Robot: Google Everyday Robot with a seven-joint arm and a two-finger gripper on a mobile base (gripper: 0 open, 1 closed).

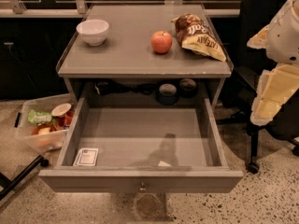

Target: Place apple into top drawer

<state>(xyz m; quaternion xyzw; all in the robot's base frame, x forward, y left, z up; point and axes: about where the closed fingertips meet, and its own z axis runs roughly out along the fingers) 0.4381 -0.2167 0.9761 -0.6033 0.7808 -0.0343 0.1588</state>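
The apple [161, 42], red-orange and round, stands on the grey cabinet top [126, 50], right of centre. The top drawer [93, 181] is pulled fully open below it, with its round metal knob [142, 187] at the front centre. The drawer floor is mostly bare, with a small white packet [86, 156] at the front left and a small white scrap [163, 163] near the front. My arm's pale segments [275, 78] show at the right edge, beside the cabinet. My gripper is in view.
A white bowl [93, 31] stands at the cabinet top's back left. A brown-and-yellow chip bag [198, 36] lies right of the apple. A clear plastic bin [42, 125] with items sits on the floor at left. A dark office chair [254, 139] stands at right.
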